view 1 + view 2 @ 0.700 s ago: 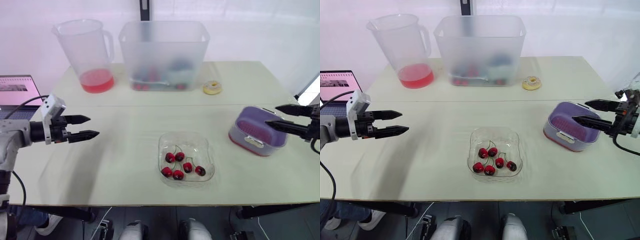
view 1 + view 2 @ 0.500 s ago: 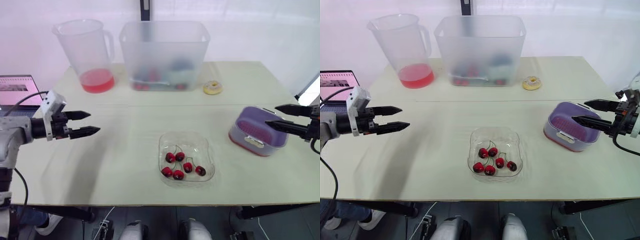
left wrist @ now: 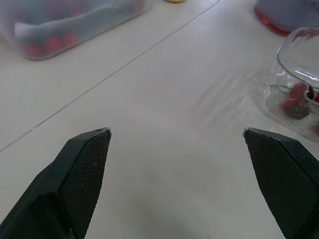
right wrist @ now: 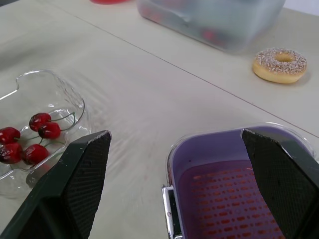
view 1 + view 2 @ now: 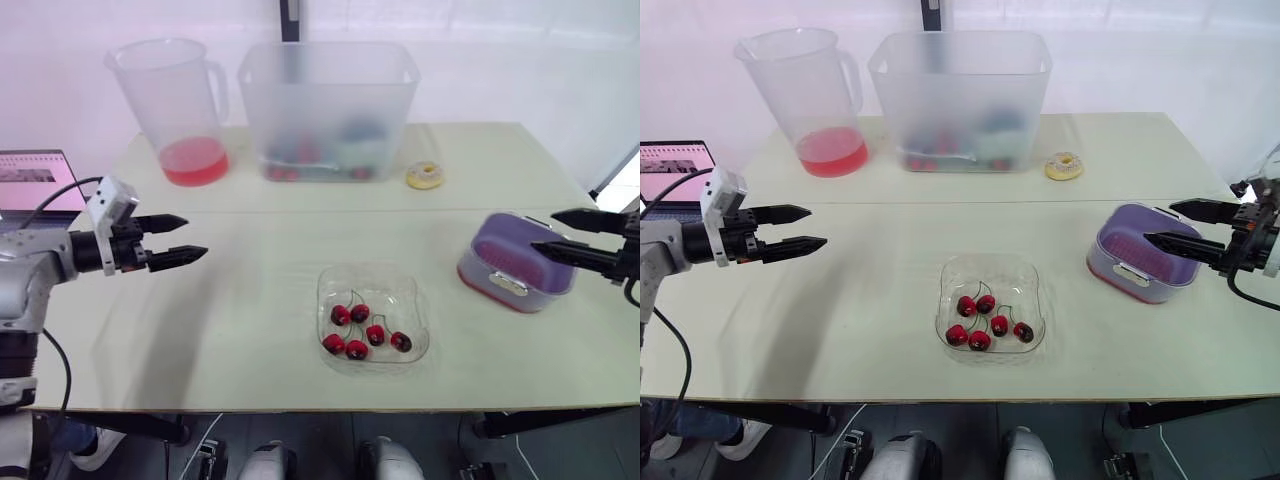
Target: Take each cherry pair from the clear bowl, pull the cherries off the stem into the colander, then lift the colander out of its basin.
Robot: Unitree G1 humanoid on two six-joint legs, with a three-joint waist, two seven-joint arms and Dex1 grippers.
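**Status.** The clear bowl [image 5: 372, 272] sits on the table with six cherries [image 5: 375, 335] inside, stems crossing one another. The colander [image 5: 500, 235] rests in its red basin [image 5: 480, 288], well to the right of the bowl, and looks empty. No pair has been taken yet.

**Grippers.** The left gripper [image 5: 193, 237] hovers well to the left of the bowl, fingers spread wide, holding nothing. The right gripper [image 5: 543, 230] hovers to the right of the bowl, over the colander, fingers likewise apart and empty.

**Hazards (judged).**
- The stems overlap. A pinch on one stem may drag a second pair out and drop it beside the bowl.
- The bowl looks light. A finger striking its rim on the way in may push or tip it.
- The cherries are round and smooth. Pulled off anywhere but above the colander, they would likely roll across the table.
- A finger that closes on a cherry rather than the stem may let it slip out.

**Change over the last 0.7 s.** The left gripper has shifted slightly toward the far side of the table and a little nearer the bowl. The right gripper, bowl, cherries and colander are unmoved.
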